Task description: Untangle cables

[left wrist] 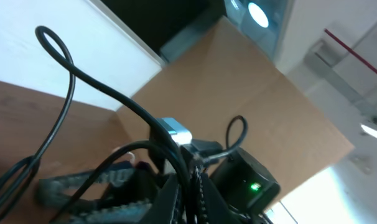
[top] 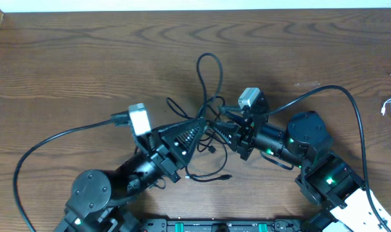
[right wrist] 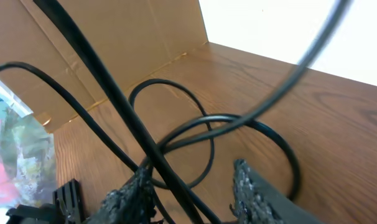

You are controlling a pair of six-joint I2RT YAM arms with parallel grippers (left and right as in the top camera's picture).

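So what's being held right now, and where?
Left gripper pinches the black cables at the tangle's middle; right gripper jaws stand apart around strands, clamping nothing.

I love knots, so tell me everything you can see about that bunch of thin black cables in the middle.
The bunch of thin black cables is smooth, rubbery-looking cord, crossed over itself in loops. One tall loop reaches the far side, and a loose strand with a small plug trails nearer the robot. It hangs above the brown wooden table. The left gripper pinches it, and strands run between the open fingers of the right gripper.
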